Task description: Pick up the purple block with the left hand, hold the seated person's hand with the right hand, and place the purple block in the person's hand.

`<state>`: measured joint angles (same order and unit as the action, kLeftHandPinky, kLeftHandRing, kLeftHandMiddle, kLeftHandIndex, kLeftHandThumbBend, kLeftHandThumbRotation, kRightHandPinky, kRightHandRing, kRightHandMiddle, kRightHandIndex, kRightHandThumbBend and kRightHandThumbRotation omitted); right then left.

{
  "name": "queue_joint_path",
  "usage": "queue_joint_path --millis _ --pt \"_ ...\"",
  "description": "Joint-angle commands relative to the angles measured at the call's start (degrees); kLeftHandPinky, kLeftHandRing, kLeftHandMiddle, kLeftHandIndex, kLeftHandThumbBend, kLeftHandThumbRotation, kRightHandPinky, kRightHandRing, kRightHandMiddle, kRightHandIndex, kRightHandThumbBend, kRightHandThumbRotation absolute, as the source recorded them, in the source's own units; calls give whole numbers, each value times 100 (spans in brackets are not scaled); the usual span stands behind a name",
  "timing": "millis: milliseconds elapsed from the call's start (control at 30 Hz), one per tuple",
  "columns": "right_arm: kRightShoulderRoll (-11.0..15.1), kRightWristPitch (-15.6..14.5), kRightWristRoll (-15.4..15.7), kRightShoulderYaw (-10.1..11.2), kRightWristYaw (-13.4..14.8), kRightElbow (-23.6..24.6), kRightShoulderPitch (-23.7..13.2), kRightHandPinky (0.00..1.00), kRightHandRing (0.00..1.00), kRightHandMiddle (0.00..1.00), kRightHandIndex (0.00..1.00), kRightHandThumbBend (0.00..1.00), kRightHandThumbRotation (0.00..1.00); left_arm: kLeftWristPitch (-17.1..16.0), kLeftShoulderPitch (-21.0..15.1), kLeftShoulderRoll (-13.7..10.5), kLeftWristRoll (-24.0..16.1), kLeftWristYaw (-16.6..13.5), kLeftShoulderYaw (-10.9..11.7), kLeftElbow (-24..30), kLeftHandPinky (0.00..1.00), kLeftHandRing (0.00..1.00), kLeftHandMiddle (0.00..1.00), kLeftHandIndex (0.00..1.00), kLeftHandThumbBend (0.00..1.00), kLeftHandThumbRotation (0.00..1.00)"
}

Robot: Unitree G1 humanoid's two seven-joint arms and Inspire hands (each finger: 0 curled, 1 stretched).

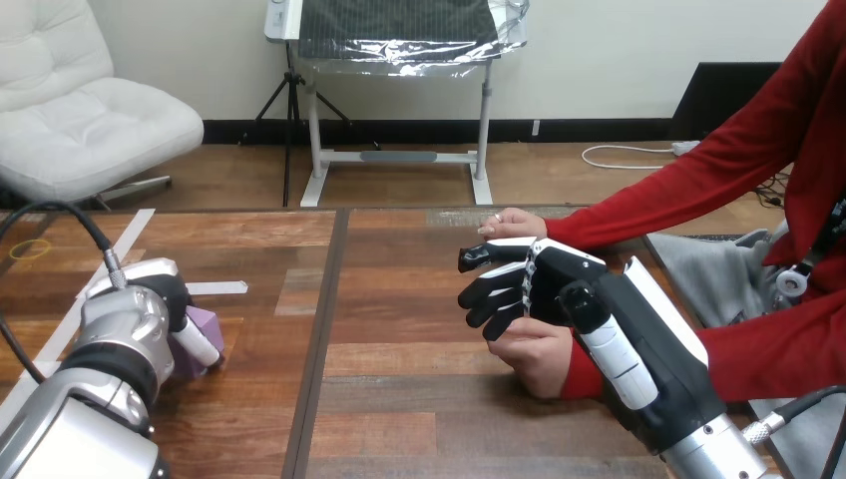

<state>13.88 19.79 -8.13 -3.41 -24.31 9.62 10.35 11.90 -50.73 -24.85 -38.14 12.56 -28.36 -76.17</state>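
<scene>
The robot's left hand (175, 299) is low at the view's left, down against the purple block (210, 324). The block stands on the counter (419, 399) and shows just past the hand on its right. It cannot be told whether the hand grips the block or only touches it.

The robot's right hand (559, 284) reaches in from the lower right, with its fingers (484, 294) half curled. They point toward the view's left and pinch nothing. It lies between the person's two hands. The person's near hand (539, 354) is just under it and seems to touch its underside. The person's far hand (511, 223) shows just behind the top finger. Both come in from the right side on red sleeves.

The counter is of brown wooden planks, and a dark seam (317, 339) runs front to back between the two robot hands. A short strip of white tape (217, 288) lies near the block. There is one purple block, with two robot hands and two hands of the person.
</scene>
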Motion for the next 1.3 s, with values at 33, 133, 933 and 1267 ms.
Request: queue_joint_path --millis 33,133,933,1267 --pt "31 70 -34 70 4 164 -255 49 57 61 70 81 100 -230 -452 -161 -206 0 -195 111 53 85 91 86 52 18" --pt "30 65 -30 70 9 168 -251 49 57 61 70 81 100 -357 -444 -186 -325 -4 -291 101 57 85 88 84 50 18" --pt "35 59 -26 74 14 183 -247 49 57 61 70 81 100 29 -357 -47 395 -847 440 119 23 34 46 58 62 0" --pt "31 41 -23 75 24 191 -239 49 57 61 69 82 100 -1 -337 -34 434 -1021 492 123 19 26 36 56 67 0"
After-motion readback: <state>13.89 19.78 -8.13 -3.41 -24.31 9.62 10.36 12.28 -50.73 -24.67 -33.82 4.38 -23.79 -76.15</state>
